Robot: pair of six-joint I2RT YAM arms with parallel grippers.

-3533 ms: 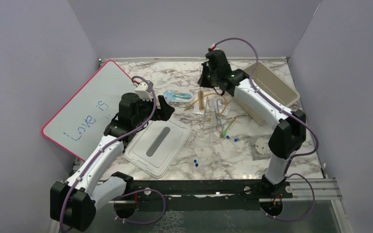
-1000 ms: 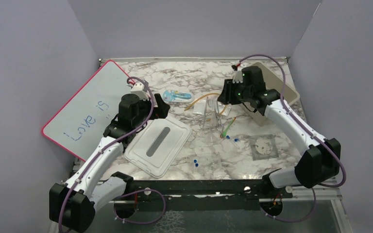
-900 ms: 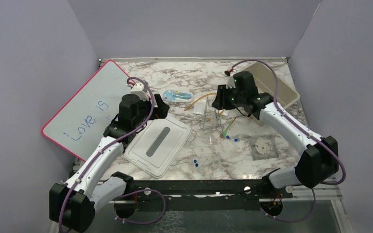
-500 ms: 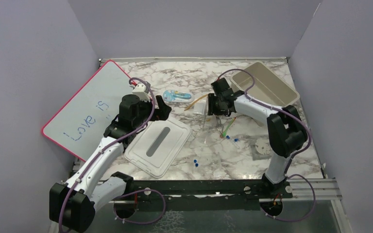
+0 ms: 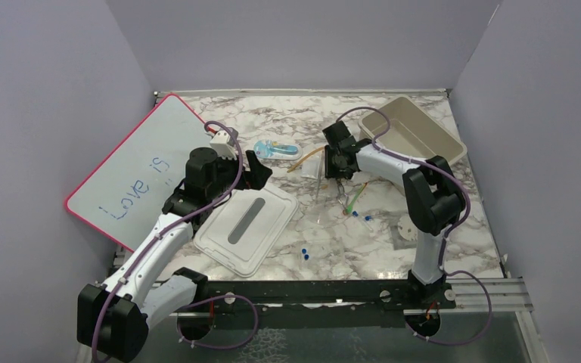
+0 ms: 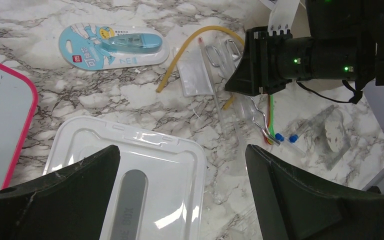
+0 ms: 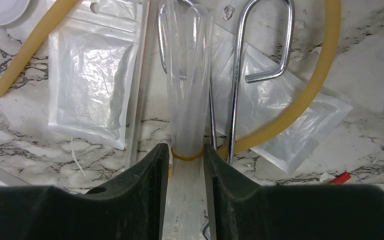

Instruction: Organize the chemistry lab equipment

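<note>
The lab equipment lies in a heap at mid-table: amber rubber tubing (image 5: pixel 306 157) (image 7: pixel 300 107), metal forceps (image 7: pixel 237 90) (image 6: pixel 220 52), a thin green stick (image 5: pixel 355 198) (image 6: pixel 271 107) and small clear plastic bags (image 7: pixel 87 75). A bundle of clear tubes (image 7: pixel 186 75), bound by a yellow rubber band, lies across the forceps. My right gripper (image 5: pixel 338 162) (image 7: pixel 186 150) is down on the heap, closing on that bundle just behind the band. My left gripper (image 5: pixel 256 168) (image 6: pixel 181 150) hangs wide open above the far corner of a white lid, holding nothing.
A white plastic box lid (image 5: pixel 246 223) (image 6: pixel 80 150) lies front left. A beige tray (image 5: pixel 416 136) stands back right, a pink-rimmed whiteboard (image 5: pixel 132 170) leans at the left. A blue packaged item (image 5: pixel 276 149) (image 6: pixel 115 44) and blue-capped vials (image 5: pixel 304 253) lie nearby.
My right arm swung left from over the beige tray, dropped onto the heap, and its jaws narrowed onto the clear tube bundle. The left arm stayed put.
</note>
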